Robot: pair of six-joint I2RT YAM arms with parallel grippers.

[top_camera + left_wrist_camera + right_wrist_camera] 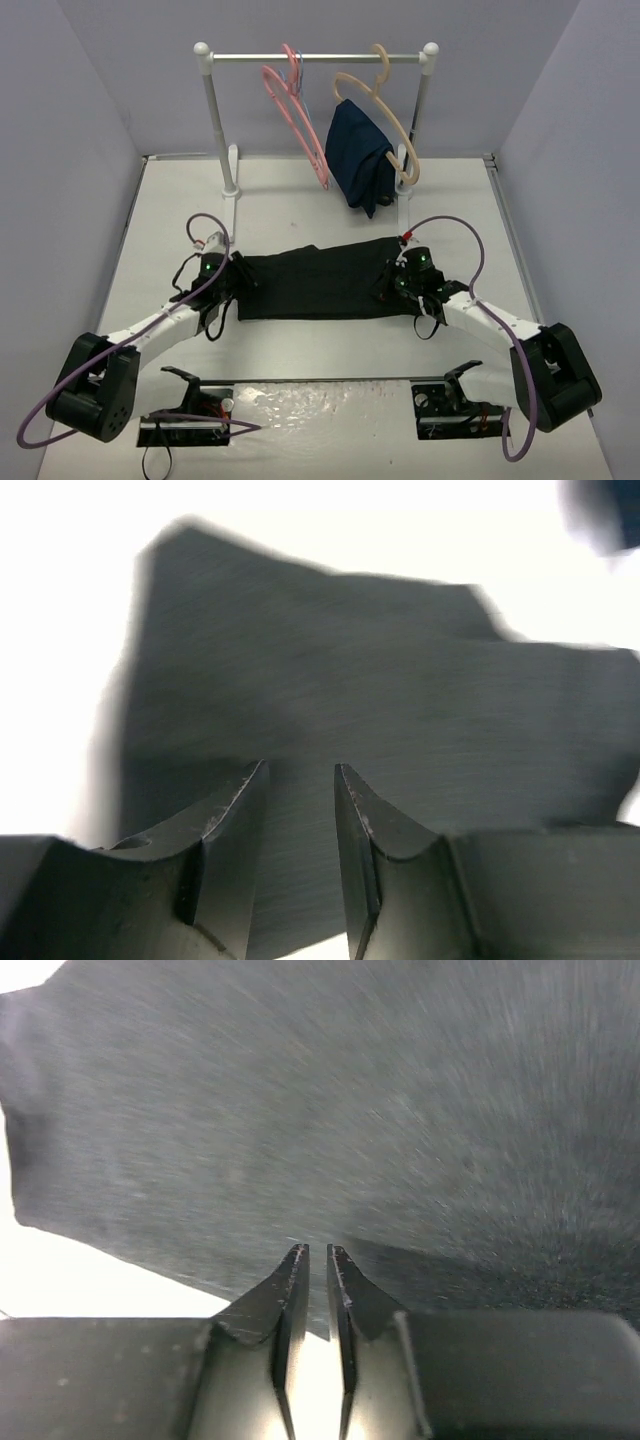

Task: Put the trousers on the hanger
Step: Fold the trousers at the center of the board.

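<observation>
The black trousers (315, 282) lie folded flat across the middle of the table. They fill the left wrist view (360, 680) and the right wrist view (380, 1110). The salmon-pink hanger (295, 115) hangs on the white rail (315, 58) at the back, apart from both arms. My left gripper (232, 276) is at the trousers' left end, jaws open with fabric showing between them (300, 768). My right gripper (393, 284) is at the right end, jaws closed to a narrow slit on the fabric's near edge (317, 1250).
A tan hanger (385, 100) on the rail carries a navy-blue garment (362, 155). A thin light-blue hanger (296, 68) hangs beside the pink one. The rail's posts stand at the back of the table. Grey walls close in both sides.
</observation>
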